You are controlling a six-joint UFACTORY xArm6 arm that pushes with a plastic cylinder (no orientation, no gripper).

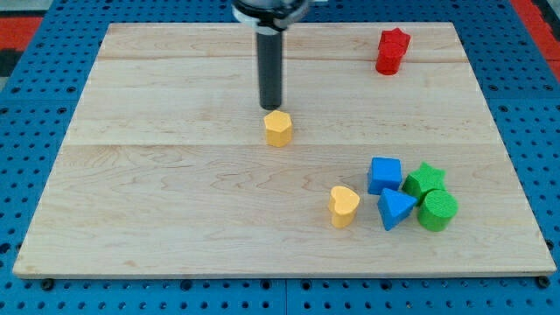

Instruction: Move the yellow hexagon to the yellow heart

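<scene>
Tip point(271, 107) just above yellow hexagon point(278, 128)

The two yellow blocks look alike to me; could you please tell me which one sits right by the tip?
The yellow hexagon: it lies just below my tip. The yellow heart sits far off, beside the blue triangle.

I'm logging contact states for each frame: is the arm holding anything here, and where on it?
Nothing is held. My tip has no grasp; it stands just above the yellow hexagon in the view, at its upper edge.

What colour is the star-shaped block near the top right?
Red star, clearest in the camera view.
</scene>
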